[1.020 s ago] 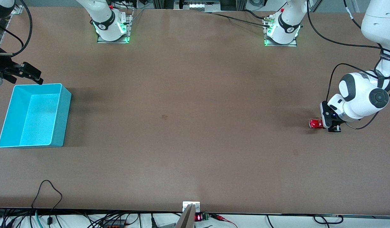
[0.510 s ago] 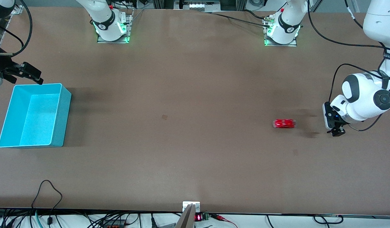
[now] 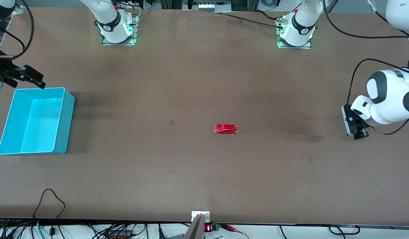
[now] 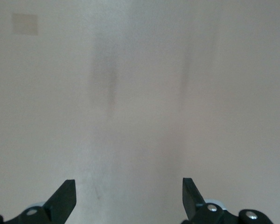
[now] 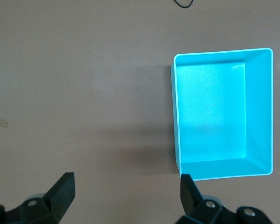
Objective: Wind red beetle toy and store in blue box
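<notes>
The red beetle toy [image 3: 226, 129] stands alone on the brown table near its middle, blurred as if rolling. It is well clear of both grippers. My left gripper [image 3: 359, 134] hangs open over the left arm's end of the table. In the left wrist view the left gripper [image 4: 127, 192] has only bare table between its fingers. The blue box [image 3: 68, 119] stands empty at the right arm's end. My right gripper [image 3: 38, 79] waits open high above the box's rim that lies nearest the robots' bases. The right wrist view shows the box [image 5: 210, 116] beside the right gripper [image 5: 126, 186].
The two arm bases [image 3: 117, 31] [image 3: 295, 33] stand along the table edge farthest from the front camera. A small dark patch [image 3: 172, 122] marks the table between the toy and the box. Cables [image 3: 50, 199] lie along the edge nearest that camera.
My left gripper opened and let go of the toy, then drew back and up. The toy rolled from under it across the table toward the box. The right arm has not moved.
</notes>
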Robot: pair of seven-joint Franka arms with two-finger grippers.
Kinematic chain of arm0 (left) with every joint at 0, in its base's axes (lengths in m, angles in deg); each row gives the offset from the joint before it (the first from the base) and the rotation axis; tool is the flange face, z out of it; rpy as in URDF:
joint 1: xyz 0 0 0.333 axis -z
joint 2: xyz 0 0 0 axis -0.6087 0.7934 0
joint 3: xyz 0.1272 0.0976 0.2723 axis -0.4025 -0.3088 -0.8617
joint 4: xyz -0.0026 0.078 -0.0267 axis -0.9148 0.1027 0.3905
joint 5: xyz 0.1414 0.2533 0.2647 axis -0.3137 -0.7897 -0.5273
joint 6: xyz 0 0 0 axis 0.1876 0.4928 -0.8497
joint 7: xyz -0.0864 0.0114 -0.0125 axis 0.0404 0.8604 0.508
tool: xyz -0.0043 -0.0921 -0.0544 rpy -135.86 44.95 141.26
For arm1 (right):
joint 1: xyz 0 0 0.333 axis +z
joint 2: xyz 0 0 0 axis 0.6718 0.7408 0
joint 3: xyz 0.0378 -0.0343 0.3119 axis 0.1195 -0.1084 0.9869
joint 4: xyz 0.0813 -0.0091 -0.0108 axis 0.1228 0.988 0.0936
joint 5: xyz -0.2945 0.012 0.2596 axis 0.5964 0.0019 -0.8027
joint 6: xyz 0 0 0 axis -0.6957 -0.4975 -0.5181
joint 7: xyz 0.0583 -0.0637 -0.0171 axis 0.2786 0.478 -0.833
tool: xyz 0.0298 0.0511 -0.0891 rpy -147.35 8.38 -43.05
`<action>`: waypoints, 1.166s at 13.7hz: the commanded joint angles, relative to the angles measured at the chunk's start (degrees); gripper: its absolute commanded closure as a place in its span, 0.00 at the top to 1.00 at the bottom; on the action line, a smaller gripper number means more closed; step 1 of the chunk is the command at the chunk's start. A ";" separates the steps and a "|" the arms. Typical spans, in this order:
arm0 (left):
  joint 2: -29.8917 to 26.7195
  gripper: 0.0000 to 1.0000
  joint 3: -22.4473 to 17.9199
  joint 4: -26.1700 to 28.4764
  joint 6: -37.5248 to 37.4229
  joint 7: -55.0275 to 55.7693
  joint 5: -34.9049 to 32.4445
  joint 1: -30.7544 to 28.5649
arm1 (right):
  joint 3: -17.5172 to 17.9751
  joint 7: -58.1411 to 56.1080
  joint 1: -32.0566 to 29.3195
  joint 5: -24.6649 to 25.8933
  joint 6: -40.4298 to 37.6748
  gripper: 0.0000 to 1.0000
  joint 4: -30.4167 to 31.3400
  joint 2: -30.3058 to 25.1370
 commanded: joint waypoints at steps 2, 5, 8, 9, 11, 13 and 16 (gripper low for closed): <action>-0.05 1.00 1.60 -7.68 -10.07 1.42 -0.83 -0.24 | 0.26 0.68 0.14 -0.24 -0.36 1.00 -0.08 -0.33; -0.14 1.00 2.23 -10.50 -13.95 4.83 -0.83 -0.24 | 0.26 0.77 0.23 -0.24 -0.36 1.00 -0.08 -0.33; -0.84 1.00 4.51 -14.53 -20.53 11.07 -0.65 -0.24 | 0.26 0.77 0.23 -0.24 -0.36 1.00 -0.08 -0.33; -0.84 1.00 4.86 -16.64 -24.38 13.96 -0.65 -0.07 | 0.26 0.68 0.23 -0.24 -0.28 1.00 -0.08 -0.33; -0.84 1.00 6.88 -19.20 -29.06 20.46 -0.56 0.11 | 0.26 0.51 0.23 -0.15 -0.10 1.00 -0.08 -0.25; -0.84 1.00 9.95 -21.84 -32.93 25.22 -0.30 0.20 | 0.26 0.60 0.14 -0.32 0.25 1.00 -0.08 -0.16; -2.06 1.00 13.12 -25.09 -37.50 34.96 -0.30 0.11 | 0.17 0.59 0.05 -0.32 0.34 1.00 -0.25 0.63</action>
